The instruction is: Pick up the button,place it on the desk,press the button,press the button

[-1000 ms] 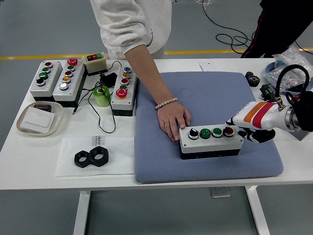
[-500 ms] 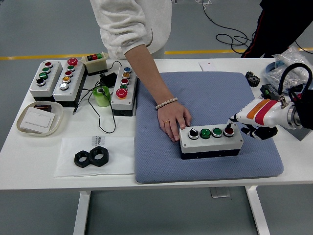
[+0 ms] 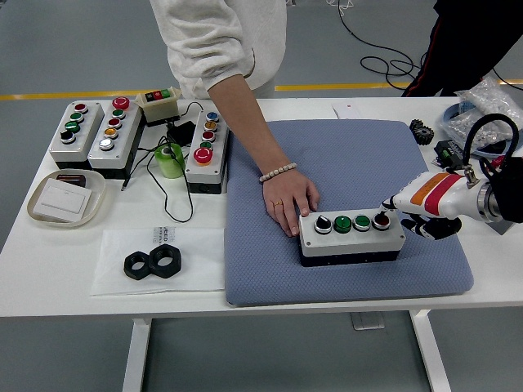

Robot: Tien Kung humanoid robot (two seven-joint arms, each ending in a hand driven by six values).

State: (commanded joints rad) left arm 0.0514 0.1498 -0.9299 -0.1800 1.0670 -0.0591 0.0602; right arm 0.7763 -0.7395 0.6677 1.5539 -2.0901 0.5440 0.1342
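Easing back slightly, right hand (image 3: pixel 425 214) seemingly touches red button (image 3: pixel 382 220).

Grey smooth floor (image 3: pixel 73 49) beyond the white table (image 3: pixel 57 282), crossed by a yellow line (image 3: pixel 82 95). Black cables (image 3: pixel 384 61) trail on the floor at upper right. White table legs (image 3: pixel 139 355) below. Lighting even, indoor.

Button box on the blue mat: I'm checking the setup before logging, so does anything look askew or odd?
Nothing stands out. The button box sits flat on the blue mat, a person's hand steadies its left end, and the robot's right hand touches the red button.
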